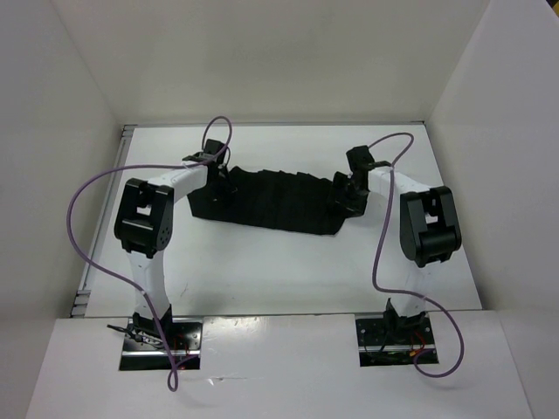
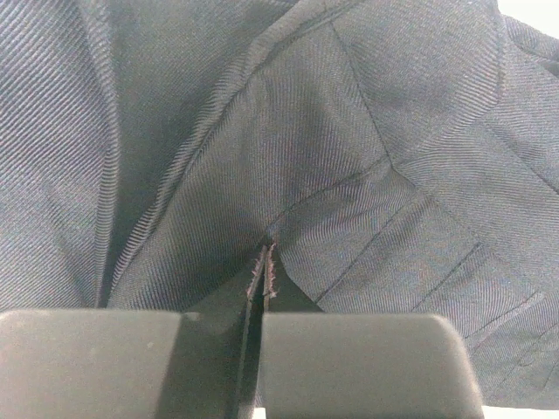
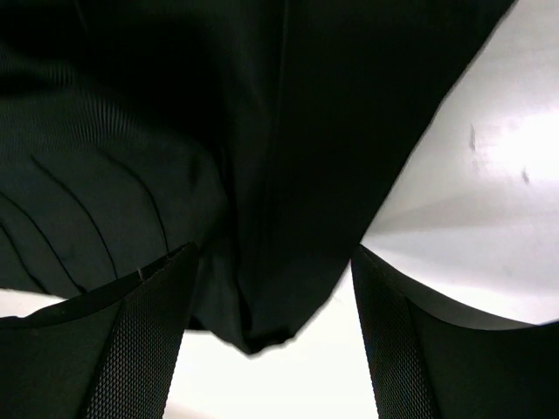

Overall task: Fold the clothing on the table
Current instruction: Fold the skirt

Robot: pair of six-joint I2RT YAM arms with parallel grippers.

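Pressed-together black block pads of the left gripper (image 2: 253, 349) sit nearest the lens in the left wrist view, jaws shut tight at a fold of the limp black ridged-fabric clothing (image 1: 271, 202); cloth fans up and out from the pinch toward 12 o'clock with creases radiating, so it looks pulled taut there. In the right wrist view the black textured fingers of the right gripper (image 3: 271, 349) stand spread wide at 7 and 5 o'clock, a dark corner of the garment hanging down between them but touching neither pad as far as can be seen, so nothing is pinched on that side. Outward, in the top view: the garment lies as a long rumpled band running 9 to 3 o'clock across the far half of the plain white flat table (image 1: 288, 271), left gripper at its 9 o'clock end, right gripper at its 3 o'clock end, bare surface toward 6 o'clock, white upright walls (image 1: 262, 61) around. Judgement: this is the grasp step ahead of a fold, one end secured and the other not; no clean fold shows yet. Next move seems to call for the right jaws to close on the corner between them, low enough to catch the whole edge, then both ends lifted together and evenly so the limp cloth doesn't sag or twist, and carried over to lay one half on the other.
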